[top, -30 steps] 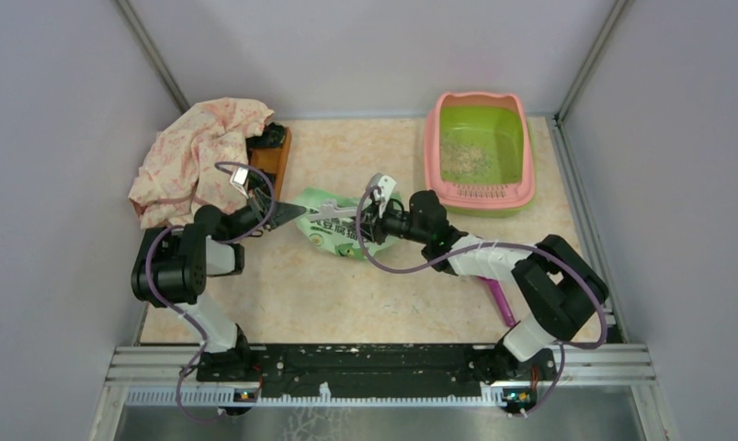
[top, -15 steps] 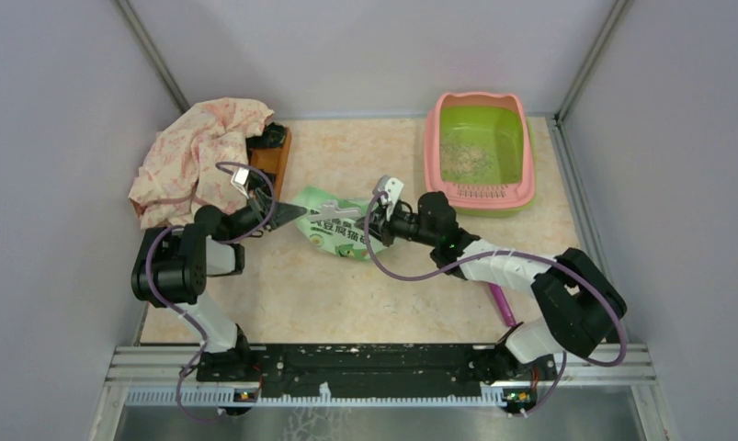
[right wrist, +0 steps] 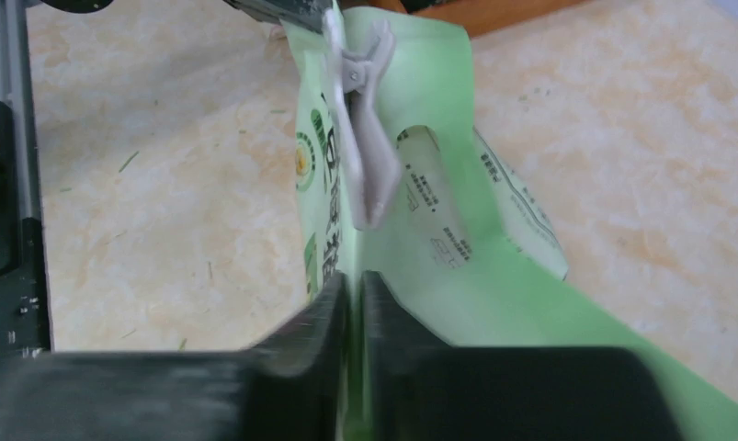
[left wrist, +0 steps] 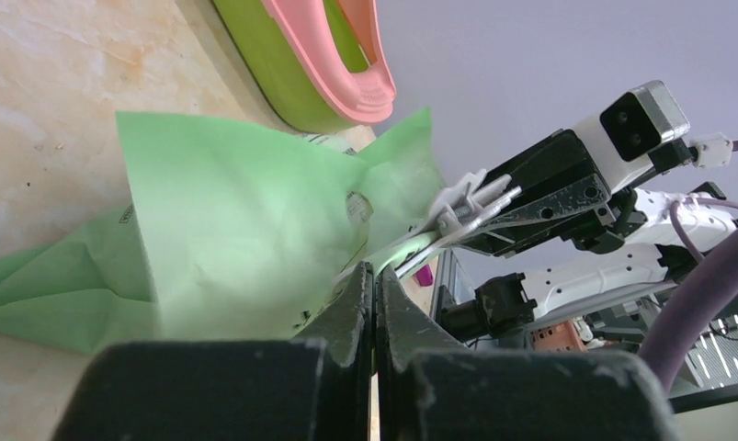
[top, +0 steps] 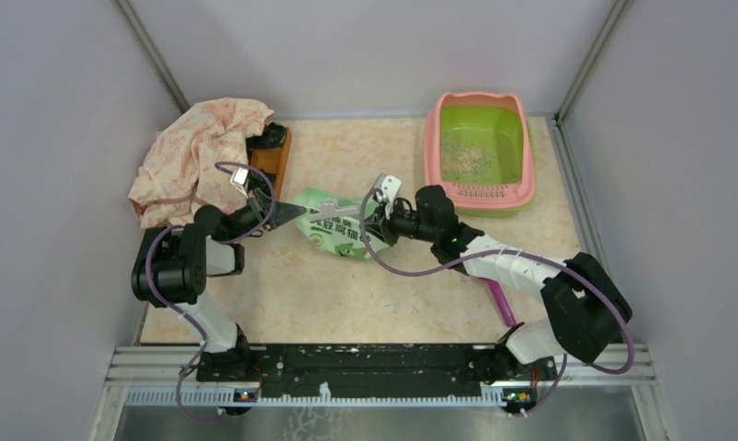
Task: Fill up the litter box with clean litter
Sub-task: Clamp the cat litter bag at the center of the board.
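Both grippers are clamped tight on the light green litter bag (top: pixel 333 237) at mid-table (top: pixel 346 303). The left gripper (top: pixel 299 210) pinches its 9 o'clock corner, and the right gripper (top: pixel 369 223) its 3 o'clock edge beside a grey clip (right wrist: pixel 365 156). The litter box (top: pixel 527 152) sits at 1 o'clock, with clean litter (top: pixel 464 158) thinly scattered inside.

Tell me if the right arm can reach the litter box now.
Probably yes: the box sits just beyond the right arm, bare table between. But its jaws are shut on the bag, which the left arm also pinches, so it must let go or drag that along.
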Controlling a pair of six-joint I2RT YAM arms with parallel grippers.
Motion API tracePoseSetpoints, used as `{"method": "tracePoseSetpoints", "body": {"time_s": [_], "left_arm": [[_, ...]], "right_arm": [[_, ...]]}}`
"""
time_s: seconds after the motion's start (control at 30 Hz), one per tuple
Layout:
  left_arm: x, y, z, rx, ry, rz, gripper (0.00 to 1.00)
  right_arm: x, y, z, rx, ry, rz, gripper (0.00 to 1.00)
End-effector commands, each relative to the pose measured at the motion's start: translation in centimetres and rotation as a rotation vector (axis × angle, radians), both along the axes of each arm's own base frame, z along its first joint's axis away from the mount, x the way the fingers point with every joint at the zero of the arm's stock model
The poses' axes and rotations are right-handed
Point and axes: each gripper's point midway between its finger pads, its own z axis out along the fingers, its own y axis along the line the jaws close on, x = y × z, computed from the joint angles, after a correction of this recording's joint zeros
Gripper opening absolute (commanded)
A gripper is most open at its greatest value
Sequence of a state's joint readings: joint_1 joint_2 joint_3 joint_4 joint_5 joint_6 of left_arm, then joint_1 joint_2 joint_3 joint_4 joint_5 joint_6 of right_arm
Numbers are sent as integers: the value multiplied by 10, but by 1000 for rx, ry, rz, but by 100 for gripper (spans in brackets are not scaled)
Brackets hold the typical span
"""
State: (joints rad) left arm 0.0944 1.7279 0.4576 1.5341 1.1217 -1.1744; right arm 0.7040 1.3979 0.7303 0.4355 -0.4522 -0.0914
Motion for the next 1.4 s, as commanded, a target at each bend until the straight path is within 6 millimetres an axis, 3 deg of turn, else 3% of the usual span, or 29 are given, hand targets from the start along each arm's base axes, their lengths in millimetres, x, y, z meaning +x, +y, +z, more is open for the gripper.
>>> {"method": "tracePoseSetpoints", "body": {"time_s": [0.0, 0.03, 0.13, 0.23, 0.27, 0.5, 0.6, 0.63, 0.67, 0.7, 0.77, 1.07, 1.37], "left_arm": [[1, 5, 36, 19, -283, 44, 0], [2, 6, 35, 20, -281, 44, 0], [2, 5, 33, 22, -279, 38, 0], [1, 4, 33, 26, -282, 33, 0], [1, 4, 33, 28, -284, 32, 0], [0, 1, 36, 31, -300, 19, 0], [-2, -3, 38, 35, -315, -2, 0], [-2, -5, 39, 37, -321, -9, 0], [-3, -7, 40, 39, -328, -18, 0], [-3, -8, 40, 41, -332, -25, 0], [-5, -12, 42, 43, -346, -42, 0], [-8, -21, 45, 56, -362, -81, 0], [-9, -21, 42, 52, -356, -85, 0]], "right_arm": [[10, -4, 63, 8, -72, -38, 28], [9, -4, 72, -12, -52, -36, 41], [8, 12, 101, -96, 40, 61, 51], [15, 34, 114, -200, 159, 127, 96], [20, 40, 115, -235, 178, 125, 98], [58, 65, 95, -374, 199, 11, 98], [60, 68, 83, -428, 216, -2, 97], [61, 69, 83, -425, 216, -9, 89], [61, 70, 84, -421, 216, -5, 74], [61, 71, 87, -419, 219, -7, 68], [64, 70, 90, -432, 220, -29, 74], [47, 66, 101, -464, 189, 0, 78], [29, 66, 91, -554, 155, 47, 70]]}}
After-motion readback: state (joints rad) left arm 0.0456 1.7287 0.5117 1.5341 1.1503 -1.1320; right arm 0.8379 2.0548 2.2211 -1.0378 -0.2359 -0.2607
